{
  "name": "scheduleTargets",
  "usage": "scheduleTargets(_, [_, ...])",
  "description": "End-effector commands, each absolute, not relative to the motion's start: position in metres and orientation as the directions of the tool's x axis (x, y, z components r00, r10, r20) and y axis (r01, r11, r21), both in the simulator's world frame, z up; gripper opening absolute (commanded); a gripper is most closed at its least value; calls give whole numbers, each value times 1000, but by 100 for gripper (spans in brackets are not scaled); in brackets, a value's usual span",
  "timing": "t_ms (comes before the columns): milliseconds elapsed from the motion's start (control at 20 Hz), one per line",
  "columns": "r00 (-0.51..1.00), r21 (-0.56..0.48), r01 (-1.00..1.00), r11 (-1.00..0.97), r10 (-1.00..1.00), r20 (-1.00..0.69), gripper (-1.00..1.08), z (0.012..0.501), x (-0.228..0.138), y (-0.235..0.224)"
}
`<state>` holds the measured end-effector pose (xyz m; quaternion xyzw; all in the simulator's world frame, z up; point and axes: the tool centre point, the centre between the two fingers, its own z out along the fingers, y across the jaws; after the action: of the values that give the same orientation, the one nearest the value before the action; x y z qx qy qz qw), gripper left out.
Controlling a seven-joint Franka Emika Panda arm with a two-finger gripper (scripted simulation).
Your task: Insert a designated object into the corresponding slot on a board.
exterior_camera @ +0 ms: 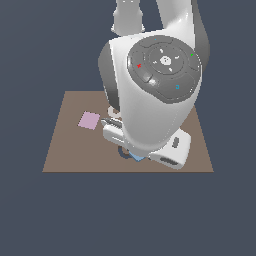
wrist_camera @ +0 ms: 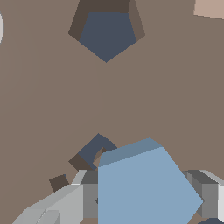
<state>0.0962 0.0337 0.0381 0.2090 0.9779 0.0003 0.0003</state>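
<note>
Claw (wrist_camera: 144, 197) around pentagon block (wrist_camera: 140, 183)

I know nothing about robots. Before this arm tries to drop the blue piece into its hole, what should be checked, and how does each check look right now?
1. Block held: the blue pentagon block sits between the gripper fingers. Ok.
2. Slot free: the pentagon slot looks open, nothing in it. Ok.
3. Block over slot: the slot lies well apart from the block in the wrist view. Not ok.
4. Corners matched to the slot: cannot tell.
5. Neighbours clear: the pink square lies apart on the board. Ok.
6. Height above the board: cannot tell.
</note>
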Motion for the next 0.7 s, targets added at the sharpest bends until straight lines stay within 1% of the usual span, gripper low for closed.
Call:
scheduleTargets(0, [-958, 1, 285, 958, 285, -1, -100, 39, 82, 45])
scheduleTargets(300, [-1000, 0, -5, 1000, -5, -1, -100, 40, 46, 62])
scheduleTargets(650, [-967, 0, -254, 967, -254, -1, -100, 40, 12, 67])
